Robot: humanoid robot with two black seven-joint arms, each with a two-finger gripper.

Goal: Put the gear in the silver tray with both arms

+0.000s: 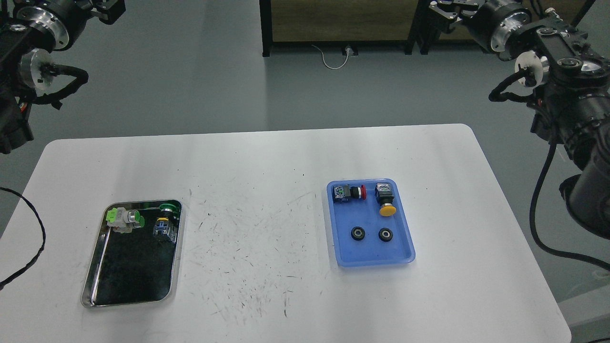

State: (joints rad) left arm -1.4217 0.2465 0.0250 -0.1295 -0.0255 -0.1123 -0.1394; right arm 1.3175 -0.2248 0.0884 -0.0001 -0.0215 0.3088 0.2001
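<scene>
Two small black gears lie side by side in the blue tray [371, 257] on the right of the table, one gear [358, 233] left of the other gear [385, 235]. The silver tray [95, 276] sits on the left, its dark floor bare except for two green push-buttons [125, 219] at its far end. Both arms are raised far above and behind the table. My left gripper [107, 9] shows at the top left edge, cut off. My right gripper [445, 9] is at the top right, small and dark. Neither one holds anything that I can see.
The blue tray also holds a red push-button [350, 193] and a yellow push-button [386, 200] at its far end. A black cable [33, 257] loops over the table's left edge. The white table is scuffed between the trays.
</scene>
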